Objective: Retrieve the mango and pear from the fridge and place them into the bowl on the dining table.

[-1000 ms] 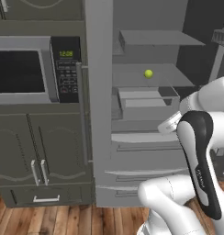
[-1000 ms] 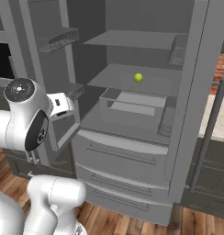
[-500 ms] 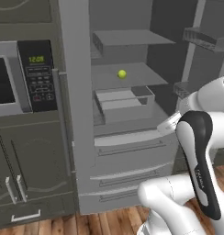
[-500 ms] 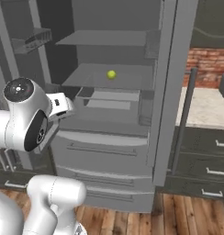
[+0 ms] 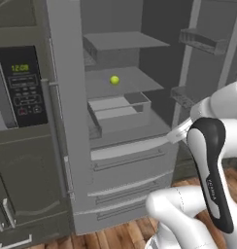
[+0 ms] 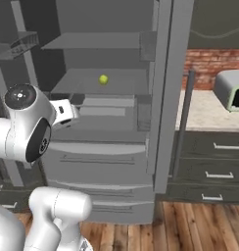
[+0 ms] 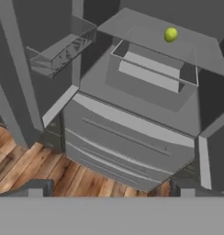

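Note:
The fridge (image 5: 67, 121) stands open, with grey shelves and drawers inside. The pear (image 5: 114, 80), a small yellow-green fruit, lies alone on the middle shelf (image 6: 103, 79) (image 7: 170, 34). In the hand view my gripper (image 7: 110, 189) is open with nothing between its tips, aimed at the fridge drawers (image 7: 127, 142), well below and short of the pear. My hand hangs in front of the shelves at drawer height (image 5: 181, 133) (image 6: 65, 112). The mango is hidden. The bowl and the dining table are out of view.
A clear bin (image 5: 118, 109) sits under the pear's shelf. Door racks (image 5: 203, 41) hang on the open right door. The microwave panel (image 5: 21, 85) is on the left. A counter with a pale appliance (image 6: 231, 90) lies right of the fridge, over a wooden floor (image 6: 200, 225).
The base has driven to the right, so the fridge has slid left in both base views. The pear has stayed on its shelf. The arm holds the same pose.

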Robot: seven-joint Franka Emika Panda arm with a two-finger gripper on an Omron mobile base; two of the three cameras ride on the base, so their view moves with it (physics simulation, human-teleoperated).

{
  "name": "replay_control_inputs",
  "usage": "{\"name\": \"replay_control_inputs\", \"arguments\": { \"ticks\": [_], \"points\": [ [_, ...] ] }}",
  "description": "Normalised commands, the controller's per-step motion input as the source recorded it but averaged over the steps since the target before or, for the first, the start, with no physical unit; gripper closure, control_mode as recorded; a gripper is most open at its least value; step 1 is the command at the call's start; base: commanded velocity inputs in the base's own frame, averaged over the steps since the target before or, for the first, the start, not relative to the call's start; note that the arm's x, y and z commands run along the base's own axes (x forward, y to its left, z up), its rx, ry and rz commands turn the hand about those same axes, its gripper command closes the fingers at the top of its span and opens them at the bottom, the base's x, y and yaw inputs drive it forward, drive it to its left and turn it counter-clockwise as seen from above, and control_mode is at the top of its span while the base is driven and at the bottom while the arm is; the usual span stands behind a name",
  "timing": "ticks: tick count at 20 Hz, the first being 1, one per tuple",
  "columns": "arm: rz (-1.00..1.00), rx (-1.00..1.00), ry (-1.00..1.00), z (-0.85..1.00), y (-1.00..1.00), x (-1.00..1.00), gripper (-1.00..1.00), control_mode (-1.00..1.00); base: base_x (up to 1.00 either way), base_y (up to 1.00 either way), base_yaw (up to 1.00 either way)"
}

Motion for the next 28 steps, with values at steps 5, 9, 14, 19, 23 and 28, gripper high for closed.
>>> {"name": "replay_control_inputs", "arguments": {
  "ticks": [5, 9, 14, 19, 23, 28],
  "points": [
    [0.00, 0.00, 0.00, 0.00, 0.00, 0.00, -1.00, 1.00, 0.70, 0.00, -0.06],
    [0.00, 0.00, 0.00, 0.00, 0.00, 0.00, -1.00, 1.00, 0.84, 0.00, 0.00],
    [0.00, 0.00, 0.00, 0.00, 0.00, 0.00, -1.00, 1.00, 0.62, -0.12, 0.04],
    [0.00, 0.00, 0.00, 0.00, 0.00, 0.00, -1.00, 1.00, 0.32, -0.01, 0.09],
    [0.00, 0.00, 0.00, 0.00, 0.00, 0.00, -1.00, 1.00, 0.00, -0.05, 0.04],
    [0.00, 0.00, 0.00, 0.00, 0.00, 0.00, -1.00, 1.00, 0.00, -0.03, 0.00]
  ]
}}
